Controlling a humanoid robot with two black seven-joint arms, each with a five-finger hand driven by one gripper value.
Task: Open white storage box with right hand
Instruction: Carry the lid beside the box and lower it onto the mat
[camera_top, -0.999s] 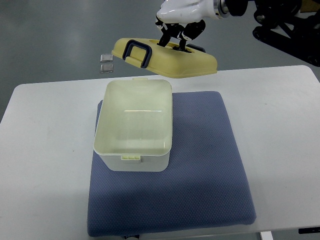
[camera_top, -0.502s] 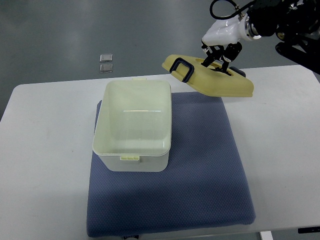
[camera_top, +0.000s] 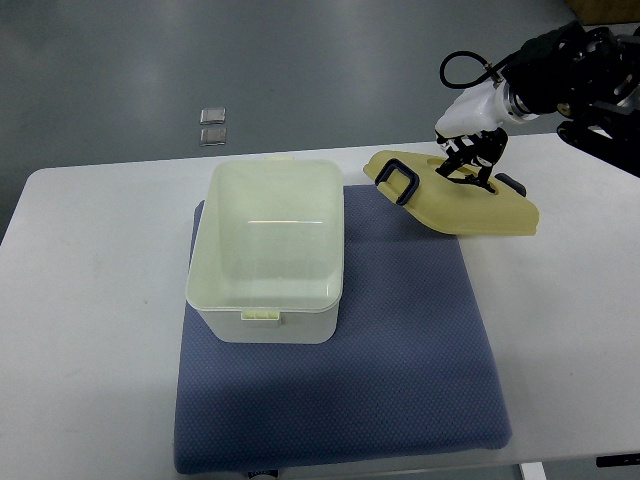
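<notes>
1. Right hand (camera_top: 470, 160): enters from the upper right of the top view on a white forearm with black cabling. Its dark fingers (camera_top: 462, 168) are curled down onto the top of the lid (camera_top: 455, 198); the exact grip point is partly hidden by the fingers themselves.
2. Lid: one, pale yellow, directly under and slightly forward-left of the hand. It sits tilted, its left end over the far right corner of the blue mat (camera_top: 400, 340), its right end over the white table (camera_top: 90, 330). Whether it touches the surface cannot be told.
3. Lid handles: two, dark blue. One handle (camera_top: 402, 180) stands to the hand's left; the second handle (camera_top: 508, 183) shows only partly, just to the hand's right.
4. Storage box (camera_top: 266, 250): one, white to pale cream, open, interior bare. It stands well to the left of the hand and nearer the camera, on the left part of the mat, apart from the lid.
5. Box latch tabs: one tab (camera_top: 261, 315) on the near rim; another small tab (camera_top: 279, 156) on the far rim.
6. Mat: one, lying on the table, below and to the left of the hand.
7. Floor markers (camera_top: 213, 125): two small grey squares, stacked one above the other, far left of the hand beyond the table edge.
8. Left arm: not visible.
</notes>
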